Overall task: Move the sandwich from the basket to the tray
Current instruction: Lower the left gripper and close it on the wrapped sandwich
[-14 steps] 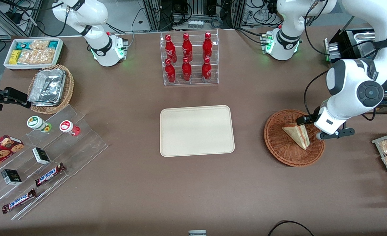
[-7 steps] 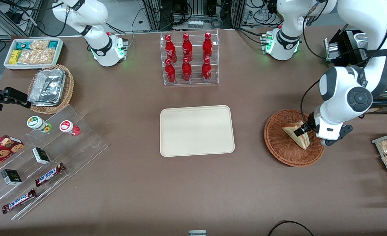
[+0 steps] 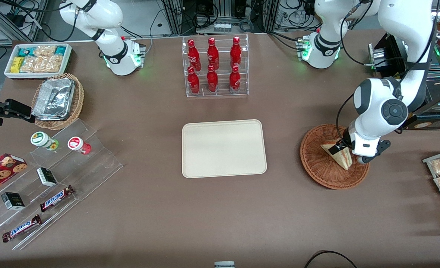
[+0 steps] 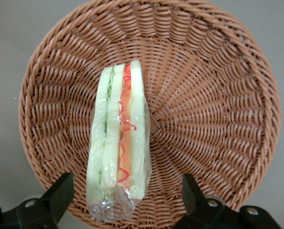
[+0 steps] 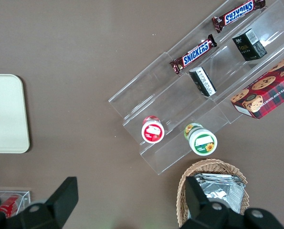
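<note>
A: What is the biggest thing near the claw?
B: The tray (image 3: 224, 148). It lies well apart from the claw (image 3: 342, 146), toward the parked arm's end of the table.

A: And right under the claw?
B: The basket (image 3: 318, 163). The claw hangs just above it.

A: Where is the sandwich (image 4: 119, 143)?
B: In the basket, standing on its edge, below the claw's two fingers (image 4: 60, 191).

A: Is the claw pinching it?
B: No. The fingers are spread wide, still above the sandwich.
</note>
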You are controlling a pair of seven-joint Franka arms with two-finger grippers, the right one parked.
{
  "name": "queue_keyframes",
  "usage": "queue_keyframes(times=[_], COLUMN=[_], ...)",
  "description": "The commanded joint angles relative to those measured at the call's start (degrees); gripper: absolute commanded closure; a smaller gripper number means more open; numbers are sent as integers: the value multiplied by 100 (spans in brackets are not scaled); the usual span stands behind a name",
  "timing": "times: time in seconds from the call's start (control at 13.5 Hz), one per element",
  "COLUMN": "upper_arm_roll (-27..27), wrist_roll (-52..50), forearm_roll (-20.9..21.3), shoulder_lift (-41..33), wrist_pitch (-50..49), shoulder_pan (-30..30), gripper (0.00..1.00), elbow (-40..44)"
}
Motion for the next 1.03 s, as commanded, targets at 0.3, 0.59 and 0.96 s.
queue_keyframes(times=[0.3,0.59,0.96], upper_arm_roll=[14,14,14], wrist_roll=[-64,-64,-20], forearm_roll=[-6,-6,3], shoulder_lift=[177,282,265], wrist_pitch=[222,372,232], shoulder_pan=[4,22,22], gripper=[0,4,99], elbow=[-49,-49,-49])
